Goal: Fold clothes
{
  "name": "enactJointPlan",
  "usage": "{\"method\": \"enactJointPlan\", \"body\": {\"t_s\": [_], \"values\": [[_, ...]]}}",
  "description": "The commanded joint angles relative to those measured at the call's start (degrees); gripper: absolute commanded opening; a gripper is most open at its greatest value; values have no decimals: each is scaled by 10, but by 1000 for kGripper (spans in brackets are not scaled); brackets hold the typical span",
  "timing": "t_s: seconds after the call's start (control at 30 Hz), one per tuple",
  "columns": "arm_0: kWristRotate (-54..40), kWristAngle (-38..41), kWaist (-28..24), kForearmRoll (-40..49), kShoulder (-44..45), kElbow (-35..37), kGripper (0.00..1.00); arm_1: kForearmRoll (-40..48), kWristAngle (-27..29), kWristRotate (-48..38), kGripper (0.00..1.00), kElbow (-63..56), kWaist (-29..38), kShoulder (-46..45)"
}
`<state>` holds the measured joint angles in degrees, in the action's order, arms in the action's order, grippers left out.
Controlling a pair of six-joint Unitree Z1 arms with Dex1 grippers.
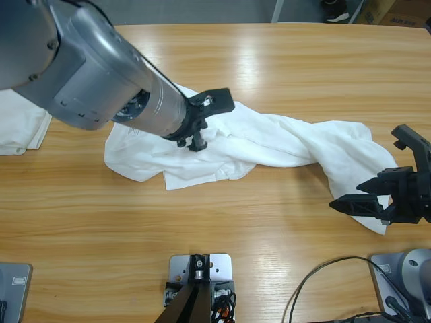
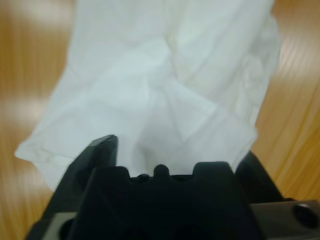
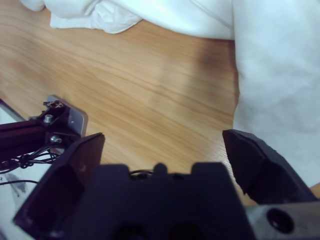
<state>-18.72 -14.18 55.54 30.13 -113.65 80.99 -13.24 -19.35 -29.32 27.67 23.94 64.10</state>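
Across the middle of the long wooden counter (image 1: 283,54), a white shirt (image 1: 269,145) sprawls unfolded and rumpled, stretched from centre toward the right edge; the folding appears barely begun. A second white garment (image 1: 20,128) lies at the far left edge, seemingly folded. Bare wood lies open in front and behind. The left gripper (image 1: 202,124) is at the shirt's bunched left part, though whether it has hold cannot be told. The right gripper (image 1: 377,195) hangs wide open, empty, over the shirt's right end near the counter's edge.
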Motion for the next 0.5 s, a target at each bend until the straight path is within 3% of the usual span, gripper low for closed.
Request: {"method": "enactJointPlan", "body": {"t_s": [0.03, 0.2, 0.33, 0.5], "values": [[29, -10, -29, -5, -54, 14, 0, 7, -12, -6, 964, -21, -5, 29], [35, -9, -96, 0, -58, 77, 0, 7, -17, -6, 964, -20, -5, 32], [33, -9, -150, 65, -112, 266, 0, 9, -17, -6, 964, -20, -5, 36], [34, -9, -170, 155, -224, 499, 0, 9, -21, -5, 964, -22, -5, 39]]}}
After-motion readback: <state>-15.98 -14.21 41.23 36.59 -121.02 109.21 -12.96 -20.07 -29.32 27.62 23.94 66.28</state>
